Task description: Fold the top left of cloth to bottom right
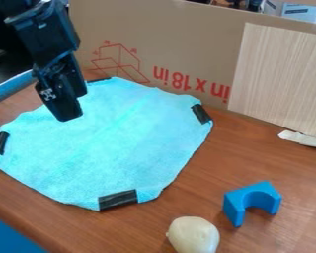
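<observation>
On the tabletop (217, 173), towards the lower right, the potato (195, 235) and block (253, 193) are lying clear of the cloth (101, 143). The cloth is lying flat across the left and centre; no crossing fold is being shown, so the whole fold is waiting to be made. Over its upper left, the hand (69, 119) is hanging; whether wide or narrow cannot be told. Beyond, the far tape (100, 79) is being partly hidden by the arm (50, 42).

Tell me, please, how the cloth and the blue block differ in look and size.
The cloth is pale turquoise with black strips at its edge; the block is plain, deeper blue. The cloth is large and spread flat; the block is small and chunky, with a rounded notch. Both rest on the table.
</observation>
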### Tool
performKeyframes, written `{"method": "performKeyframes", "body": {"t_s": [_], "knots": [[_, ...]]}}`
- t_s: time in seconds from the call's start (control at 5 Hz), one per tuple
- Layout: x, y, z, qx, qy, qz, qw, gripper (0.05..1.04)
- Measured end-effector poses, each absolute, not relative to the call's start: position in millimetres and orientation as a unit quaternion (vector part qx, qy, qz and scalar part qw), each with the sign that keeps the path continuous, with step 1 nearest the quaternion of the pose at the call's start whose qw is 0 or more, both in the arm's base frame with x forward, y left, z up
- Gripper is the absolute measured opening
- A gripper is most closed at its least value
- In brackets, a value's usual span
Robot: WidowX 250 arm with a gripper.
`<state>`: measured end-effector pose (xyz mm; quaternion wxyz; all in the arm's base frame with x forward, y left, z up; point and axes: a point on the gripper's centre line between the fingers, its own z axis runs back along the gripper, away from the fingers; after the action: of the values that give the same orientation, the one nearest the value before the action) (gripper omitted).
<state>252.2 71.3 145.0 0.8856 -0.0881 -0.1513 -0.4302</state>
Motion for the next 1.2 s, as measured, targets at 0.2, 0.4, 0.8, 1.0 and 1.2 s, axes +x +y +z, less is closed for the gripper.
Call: {"method": "performKeyframes", "body": {"t_s": [0.2,0.4,0.8,1.0,1.2], "knots": [[251.9,70.9,138.1,-0.101,-0.143,-0.427,0.887,0.999],[245.9,112.2,118.3,-0.135,-0.131,-0.338,0.922,0.999],[216.8,166.1,100.2,-0.056,-0.109,-0.233,0.965,0.999],[194.1,180.9,100.6,0.029,-0.122,-0.19,0.974,0.999],[179.2,192.7,86.1,0.083,-0.166,-0.146,0.972,0.999]]}}
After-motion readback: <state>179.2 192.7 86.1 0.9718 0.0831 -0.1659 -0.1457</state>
